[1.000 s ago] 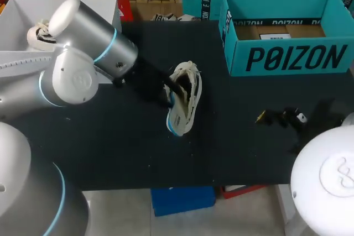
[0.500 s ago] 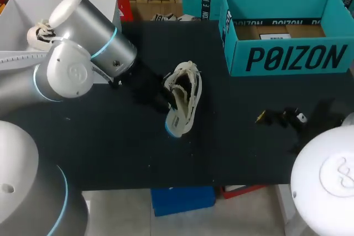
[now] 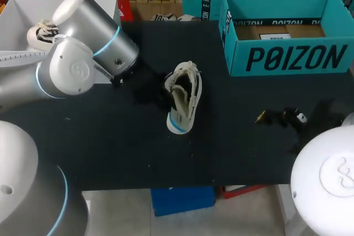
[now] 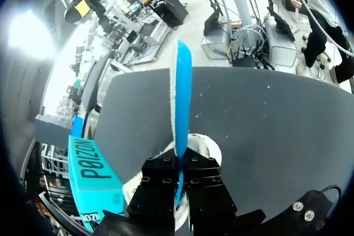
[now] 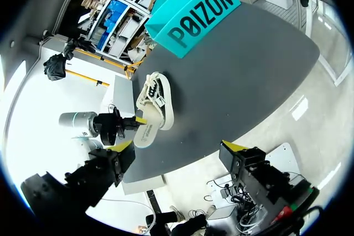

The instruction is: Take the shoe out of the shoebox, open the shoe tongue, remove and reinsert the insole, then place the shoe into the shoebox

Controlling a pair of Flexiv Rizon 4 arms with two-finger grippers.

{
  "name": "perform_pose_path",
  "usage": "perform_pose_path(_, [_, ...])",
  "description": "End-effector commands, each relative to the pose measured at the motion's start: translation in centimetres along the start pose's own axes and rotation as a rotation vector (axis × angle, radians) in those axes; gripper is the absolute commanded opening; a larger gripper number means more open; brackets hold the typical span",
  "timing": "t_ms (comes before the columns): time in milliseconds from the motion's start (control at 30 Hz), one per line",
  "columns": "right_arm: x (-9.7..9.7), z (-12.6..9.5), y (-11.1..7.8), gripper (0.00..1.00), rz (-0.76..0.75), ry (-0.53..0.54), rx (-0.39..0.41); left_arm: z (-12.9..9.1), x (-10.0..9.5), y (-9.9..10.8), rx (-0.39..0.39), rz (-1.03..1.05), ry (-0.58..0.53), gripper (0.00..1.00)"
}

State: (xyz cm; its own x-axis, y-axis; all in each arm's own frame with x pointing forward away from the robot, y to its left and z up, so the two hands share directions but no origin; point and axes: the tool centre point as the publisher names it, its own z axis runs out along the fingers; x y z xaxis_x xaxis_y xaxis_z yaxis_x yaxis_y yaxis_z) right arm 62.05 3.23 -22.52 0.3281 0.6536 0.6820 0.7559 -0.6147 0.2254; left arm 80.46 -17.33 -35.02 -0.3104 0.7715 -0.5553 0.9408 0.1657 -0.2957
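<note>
Working the insole at the shoe's opening, I'd say: left end effector point(image 3: 169, 94) clamped on it, right end effector point(image 5: 180, 146) apart.

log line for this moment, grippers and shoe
left gripper shut on insole | shoe out of shoebox, mid table | right gripper open, apart from shoe | shoebox holds no shoe

Cream shoe point(image 3: 181, 111) with a bright blue insole underside, teal shoebox point(image 3: 287, 59) with black lettering, black tabletop point(image 3: 110, 147)
</note>
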Motion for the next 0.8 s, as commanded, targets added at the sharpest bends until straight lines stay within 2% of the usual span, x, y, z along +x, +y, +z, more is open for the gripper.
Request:
perform_pose_path(33, [-0.6, -0.2, 0.1, 1.0, 0.013, 0.013, 0.088, -0.1, 0.0, 0.0, -0.016, 0.006, -0.01, 0.0])
perform_pose_path(567, [-0.6, -0.2, 0.1, 1.0, 0.013, 0.013, 0.088, 0.3, -0.1, 1.7, -0.144, 0.091, -0.037, 0.0])
perform_pose_path(800, [-0.6, -0.2, 0.1, 1.0, 0.013, 0.013, 0.088, 0.6, -0.3, 2.8, -0.173, 0.098, -0.068, 0.0])
